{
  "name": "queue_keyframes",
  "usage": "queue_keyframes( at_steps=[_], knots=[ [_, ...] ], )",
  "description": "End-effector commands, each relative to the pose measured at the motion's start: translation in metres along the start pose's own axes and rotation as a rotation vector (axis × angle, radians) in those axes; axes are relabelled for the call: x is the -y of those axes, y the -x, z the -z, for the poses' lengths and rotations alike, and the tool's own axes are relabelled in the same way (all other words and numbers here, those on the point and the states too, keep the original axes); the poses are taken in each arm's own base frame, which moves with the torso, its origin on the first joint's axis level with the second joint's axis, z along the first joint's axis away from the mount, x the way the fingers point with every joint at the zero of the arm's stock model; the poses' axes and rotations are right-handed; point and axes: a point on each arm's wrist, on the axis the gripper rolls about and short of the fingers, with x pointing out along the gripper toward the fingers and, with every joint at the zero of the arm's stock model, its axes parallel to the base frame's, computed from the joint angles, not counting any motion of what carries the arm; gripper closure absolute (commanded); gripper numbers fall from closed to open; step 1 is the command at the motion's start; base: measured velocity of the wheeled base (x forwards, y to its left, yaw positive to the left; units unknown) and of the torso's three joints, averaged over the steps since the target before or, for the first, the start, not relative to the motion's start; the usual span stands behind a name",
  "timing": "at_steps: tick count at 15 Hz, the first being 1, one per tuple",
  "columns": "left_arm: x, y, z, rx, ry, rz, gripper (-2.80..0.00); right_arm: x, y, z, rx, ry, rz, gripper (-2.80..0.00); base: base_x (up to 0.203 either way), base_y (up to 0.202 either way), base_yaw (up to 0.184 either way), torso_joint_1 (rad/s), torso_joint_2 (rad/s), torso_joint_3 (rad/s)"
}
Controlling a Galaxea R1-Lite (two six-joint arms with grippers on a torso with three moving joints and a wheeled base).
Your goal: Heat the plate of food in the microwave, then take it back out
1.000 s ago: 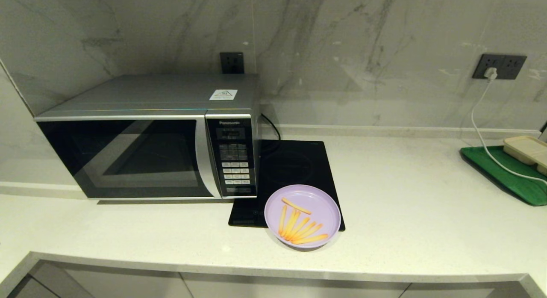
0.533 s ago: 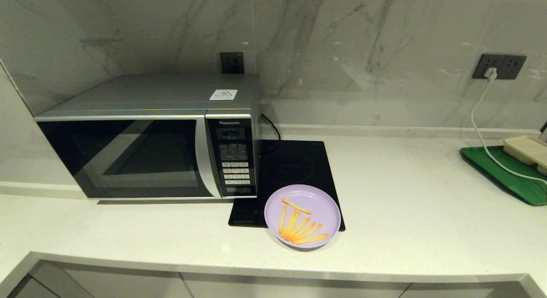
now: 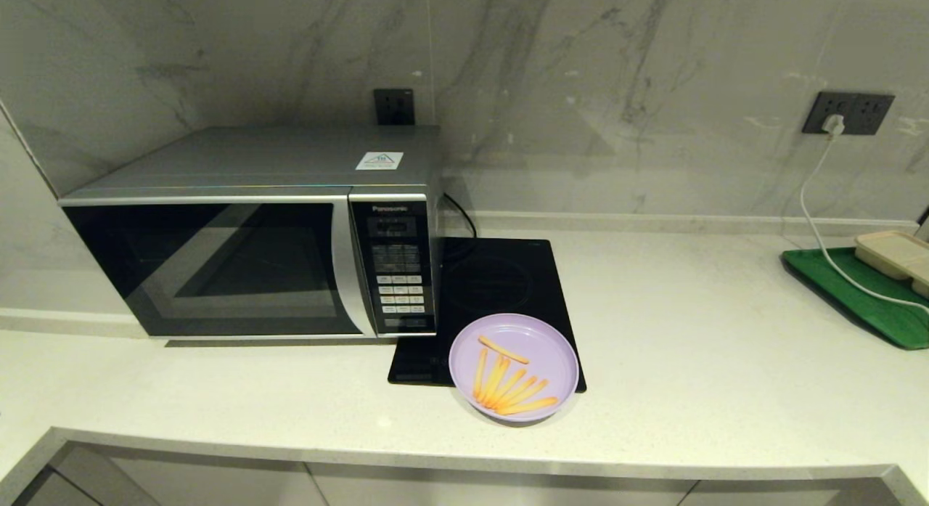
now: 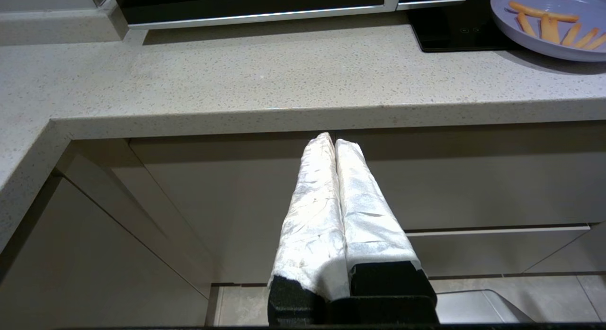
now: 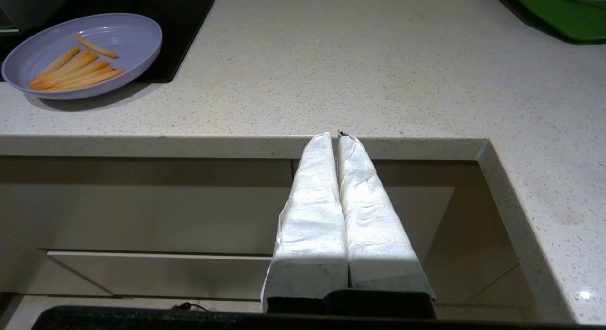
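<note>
The right gripper [image 5: 335, 137] hung in front of the cabinet fronts [image 5: 165, 216], higher than the front edge of a pale speckled countertop [image 5: 355, 69]. Its two white-wrapped fingers [image 5: 315, 216] were pressed together, holding nothing. On the counter, well apart from the gripper, sat the lilac plate of food [image 5: 125, 41], with thin orange fries [image 5: 75, 69] lying across it. The plate rested partly on a black cooktop [image 5: 189, 27]. A green tray [image 5: 563, 13] showed at the far corner.
</note>
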Motion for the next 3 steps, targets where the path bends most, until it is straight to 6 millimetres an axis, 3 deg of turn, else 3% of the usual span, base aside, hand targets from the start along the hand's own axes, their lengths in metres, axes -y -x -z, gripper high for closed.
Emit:
queue_keyframes(
  at_steps=[1,3],
  knots=[
    [0.0,-0.0001,0.0,-0.002,0.0,0.0,0.0,0.0,0.0,0.0001,-0.001,0.0,0.002,0.0,0.0,0.0,0.0,0.0,0.0,0.0],
    [0.0,-0.0001,0.0,-0.003,0.0,-0.002,0.0,0.0,0.0,0.0001,-0.001,0.0,0.0,0.0,0.0,0.0,0.0,0.0,0.0,0.0]
  ],
)
